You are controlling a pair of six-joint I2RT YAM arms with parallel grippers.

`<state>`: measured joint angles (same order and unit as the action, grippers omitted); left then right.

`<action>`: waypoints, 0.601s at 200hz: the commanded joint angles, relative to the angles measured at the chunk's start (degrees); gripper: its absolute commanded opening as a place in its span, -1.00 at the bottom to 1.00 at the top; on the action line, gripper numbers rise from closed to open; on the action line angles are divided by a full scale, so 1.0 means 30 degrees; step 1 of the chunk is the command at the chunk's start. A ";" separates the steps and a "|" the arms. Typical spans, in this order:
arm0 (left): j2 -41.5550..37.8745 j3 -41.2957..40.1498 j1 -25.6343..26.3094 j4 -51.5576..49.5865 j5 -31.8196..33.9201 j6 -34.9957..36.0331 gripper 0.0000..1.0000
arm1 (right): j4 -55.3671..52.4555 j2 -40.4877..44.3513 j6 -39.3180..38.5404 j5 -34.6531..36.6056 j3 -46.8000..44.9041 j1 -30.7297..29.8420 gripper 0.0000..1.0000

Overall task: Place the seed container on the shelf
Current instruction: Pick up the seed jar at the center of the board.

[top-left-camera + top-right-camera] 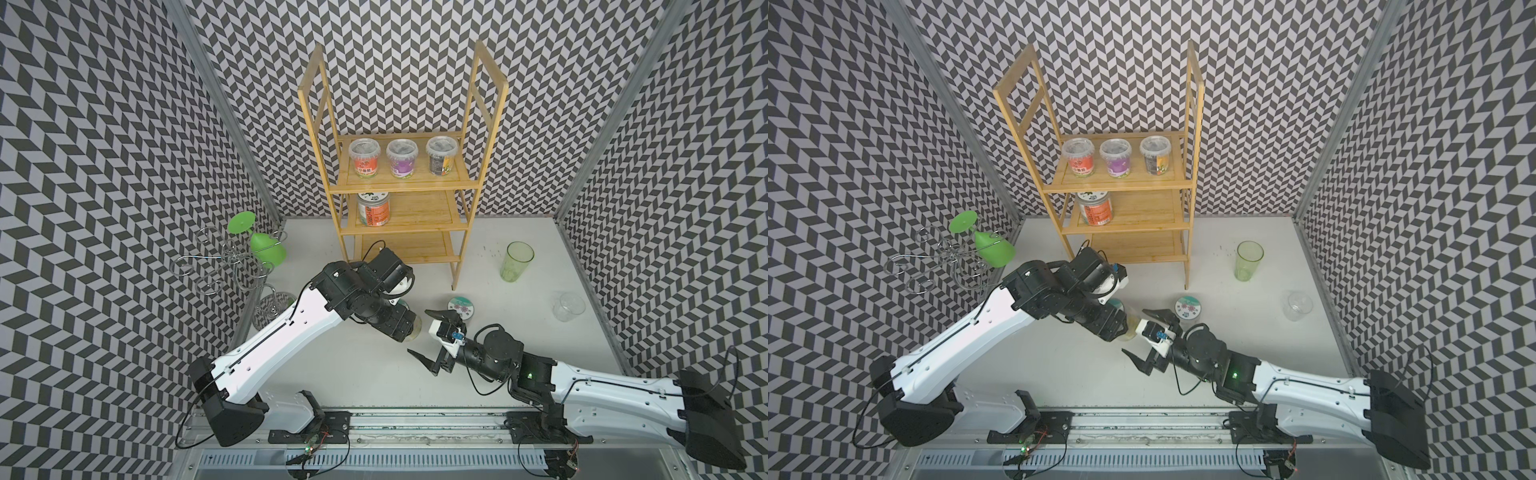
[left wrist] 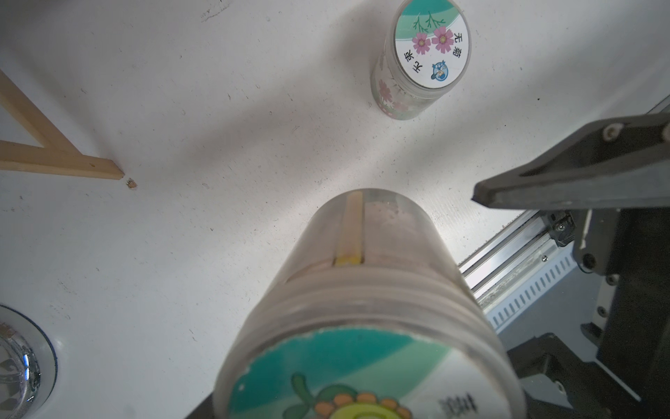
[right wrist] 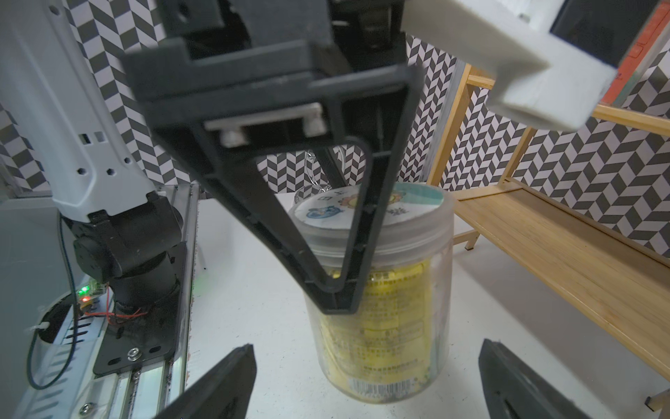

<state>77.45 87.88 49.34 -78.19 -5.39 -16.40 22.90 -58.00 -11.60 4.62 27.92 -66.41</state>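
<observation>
While the seed container [image 3: 391, 326] is clasped at its sides by the left gripper [image 1: 409, 330], one black finger [image 3: 337, 301] is seen pressed against the clear wall below the lid. The jar is held upright in front of the shelf [image 1: 407, 188], off its boards, and the table [image 1: 353, 374] is not touched. Facing it, also in front of the shelf, the right gripper [image 1: 419, 332] is spread wide and nothing is held in it. A second flower-lidded jar [image 1: 460, 307] is stood near the shelf's front leg. Three tubs [image 1: 365, 156] are lined on the shelf's top board, and one orange-labelled jar [image 1: 374, 210] is set on its middle board
</observation>
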 commanded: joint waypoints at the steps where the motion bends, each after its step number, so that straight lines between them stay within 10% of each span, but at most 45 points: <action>1: -0.0591 0.0151 -0.0099 0.0188 -0.0271 0.0157 0.54 | 0.1652 -0.0523 0.0500 -0.0613 0.0750 0.0301 0.99; 120: -0.0549 0.0393 -0.0078 0.0323 -0.0650 0.0282 0.55 | 0.3811 -0.3774 0.0858 -0.1481 0.1723 0.1166 0.99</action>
<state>77.43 87.88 49.34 -78.17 -6.22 -16.27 28.77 -68.38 -10.59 0.99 31.79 -63.79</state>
